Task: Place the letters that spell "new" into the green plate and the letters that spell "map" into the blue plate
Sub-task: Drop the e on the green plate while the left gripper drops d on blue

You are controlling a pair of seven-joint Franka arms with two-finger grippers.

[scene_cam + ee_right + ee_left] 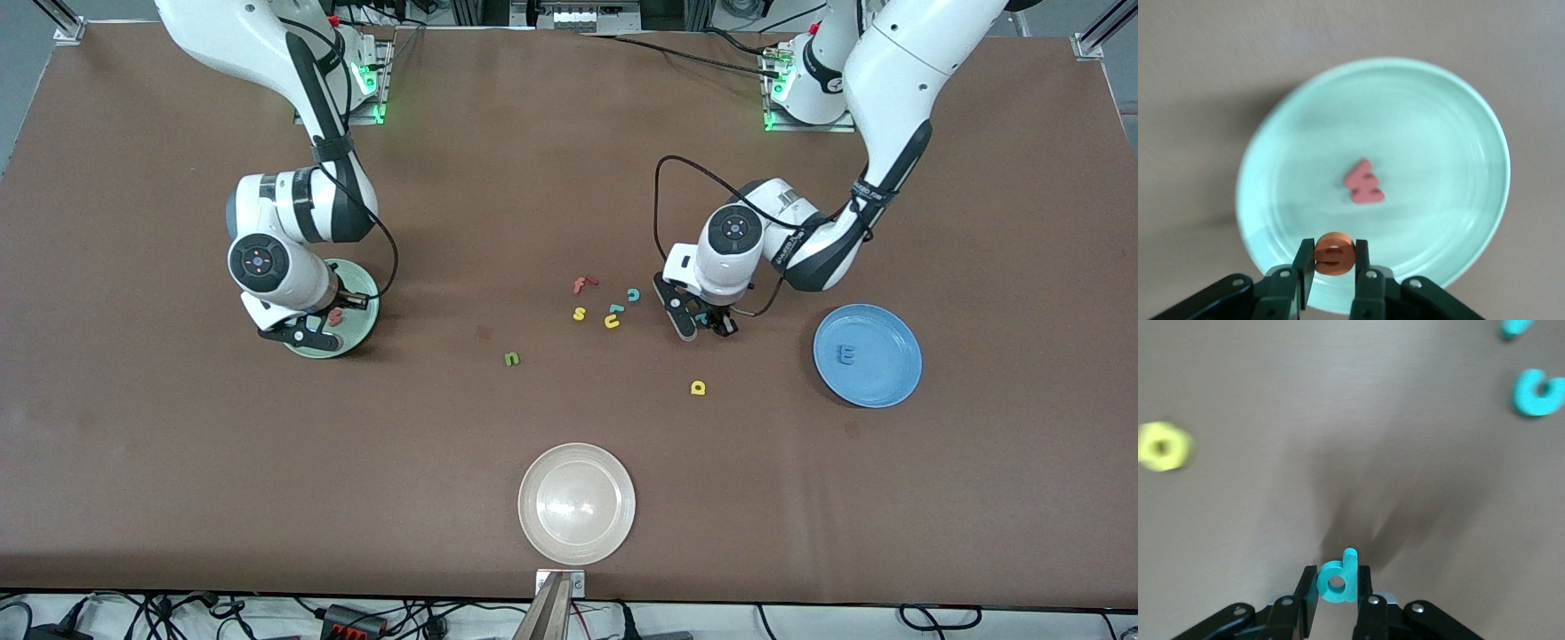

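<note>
My left gripper (707, 322) (1337, 579) is shut on the teal p (701, 316) (1338, 580), low over the table between the loose letters and the blue plate (882, 378). The blue m (847, 355) lies in that plate. My right gripper (307, 332) (1333, 253) is shut on the orange e (1333, 253), over the edge of the green plate (363, 307) (1438, 127). The red w (335, 316) (1364, 183) lies in the green plate. The yellow a (698, 387) (1163, 446) and the green n (511, 358) lie on the table.
A red f (582, 284), a yellow s (579, 313), a teal c (633, 294) (1537, 392) and a yellow u (613, 322) lie clustered mid-table. A whitish-beige plate (613, 533) sits near the front edge.
</note>
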